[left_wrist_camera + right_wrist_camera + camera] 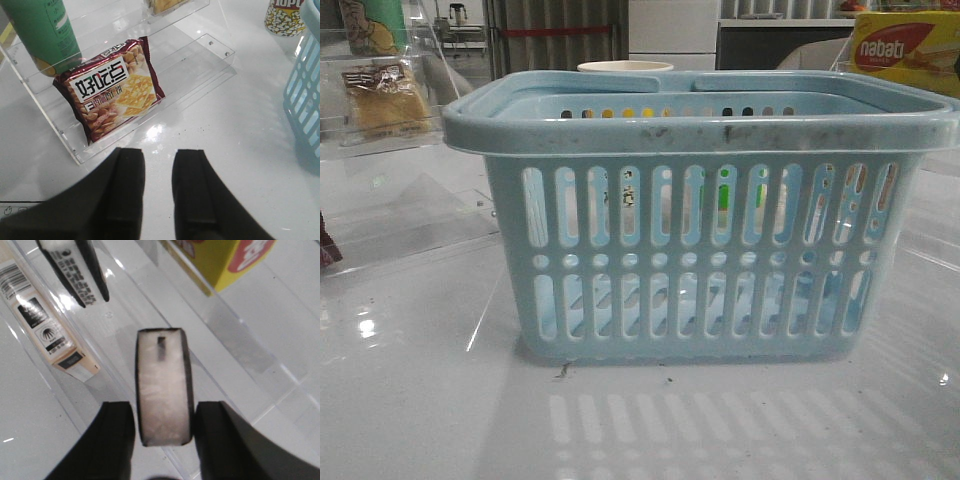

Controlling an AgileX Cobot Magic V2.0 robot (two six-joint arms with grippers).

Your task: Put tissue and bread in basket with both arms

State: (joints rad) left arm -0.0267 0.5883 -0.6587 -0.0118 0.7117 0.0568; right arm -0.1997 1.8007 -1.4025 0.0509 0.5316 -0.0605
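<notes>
The light blue basket (700, 250) fills the middle of the front view; its side also shows in the left wrist view (306, 95). The bread (385, 100), golden-brown in a clear packet, lies on a clear shelf at the far left. The tissue (164, 385), a black-edged pack with a pale top, stands on a clear shelf between the fingers of my right gripper (164, 410), which is open with a narrow gap on each side. My left gripper (157, 155) is open and empty above the white table, near a shelf. Neither gripper shows in the front view.
A red cracker packet (112, 90) and a green bottle (42, 32) stand on the clear shelf by my left gripper. A popcorn cup (285, 17) stands beyond the basket. A beige box (45, 325), another black pack (75, 270) and a yellow box (220, 260) surround the tissue.
</notes>
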